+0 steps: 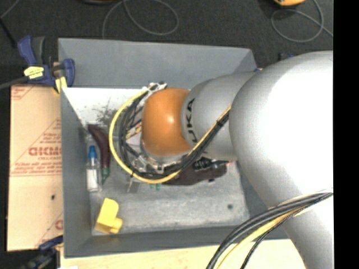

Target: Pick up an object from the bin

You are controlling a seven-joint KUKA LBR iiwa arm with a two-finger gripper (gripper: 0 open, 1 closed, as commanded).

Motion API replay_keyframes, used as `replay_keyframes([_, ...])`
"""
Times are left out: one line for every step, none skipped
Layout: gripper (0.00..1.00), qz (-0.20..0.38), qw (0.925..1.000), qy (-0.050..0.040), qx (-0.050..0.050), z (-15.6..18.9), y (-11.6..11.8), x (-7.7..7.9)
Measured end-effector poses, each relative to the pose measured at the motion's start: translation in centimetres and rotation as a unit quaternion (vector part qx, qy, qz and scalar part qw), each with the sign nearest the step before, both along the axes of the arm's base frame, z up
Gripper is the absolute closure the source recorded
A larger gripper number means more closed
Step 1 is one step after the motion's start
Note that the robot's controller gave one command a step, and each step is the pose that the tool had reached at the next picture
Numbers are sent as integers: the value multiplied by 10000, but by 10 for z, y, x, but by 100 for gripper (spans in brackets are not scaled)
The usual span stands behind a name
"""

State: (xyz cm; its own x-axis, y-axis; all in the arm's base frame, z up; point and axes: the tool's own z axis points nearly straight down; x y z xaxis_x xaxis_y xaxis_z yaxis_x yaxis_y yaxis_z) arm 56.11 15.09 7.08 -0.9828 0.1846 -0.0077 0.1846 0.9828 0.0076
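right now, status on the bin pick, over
Gripper low at bin middle, grip unreadable. Nearest: clear tube with blue cap, dark maroon piece, left side. Yellow block front-left, apart.

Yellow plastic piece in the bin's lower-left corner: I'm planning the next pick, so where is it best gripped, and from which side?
Probably from straight above, across the blocky upper end of the yellow piece. It lies on the floor apart from the other things, but close to the bin's left wall, so the grip should close along that wall, not towards it.
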Motion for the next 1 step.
replay_keyframes([100, 398, 9992, 17, -20, 30, -3, -10])
